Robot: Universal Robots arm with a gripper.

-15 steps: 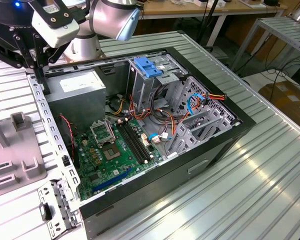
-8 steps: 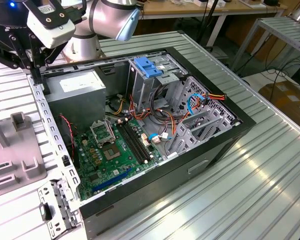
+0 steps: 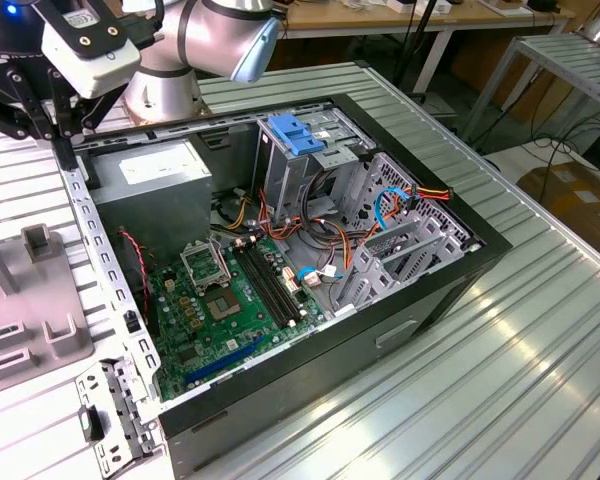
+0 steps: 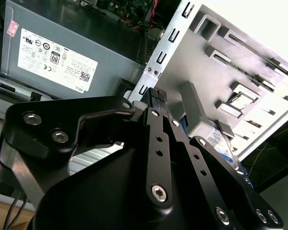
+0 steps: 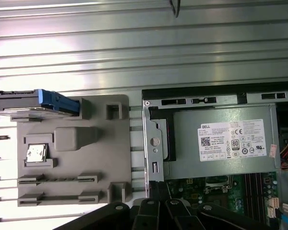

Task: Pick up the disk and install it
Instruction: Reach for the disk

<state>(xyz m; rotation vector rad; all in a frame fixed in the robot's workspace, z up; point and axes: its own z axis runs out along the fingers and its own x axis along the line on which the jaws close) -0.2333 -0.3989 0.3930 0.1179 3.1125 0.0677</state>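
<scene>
a ribbed metal surface [image 3: 480,400] carries an open case [image 3: 310,370] lying on its side. the arm [image 3: 200,40] reaches in from the exterior view's upper left, above the case's far corner. inside the case, a grey box [image 3: 150,190] with a white sticker sits at that corner, and a green board [image 3: 210,310] lies on the floor below it. at the exterior view's right, a metal cage holds loose orange and blue cables [image 3: 380,210].

a grey tray [image 5: 86,167] with slots and blocks rests on the surface just beside the case, outside its perforated edge rail.

the disk [image 5: 19,101] stands on its edge in a slot at one corner of the tray, its blue rail [image 5: 55,101] facing the first wrist view. the second wrist view shows its white label with the blue band past a grey block. nothing grips it.

the claw [image 4: 157,95] hangs over the seam between tray and case, near the rail and apart from the disk. it seems closed, tips together with nothing between them.

a light-blue clip [image 3: 295,133] sits on top of the cage. a small silver square [image 5: 36,153] lies in a tray pocket.
</scene>
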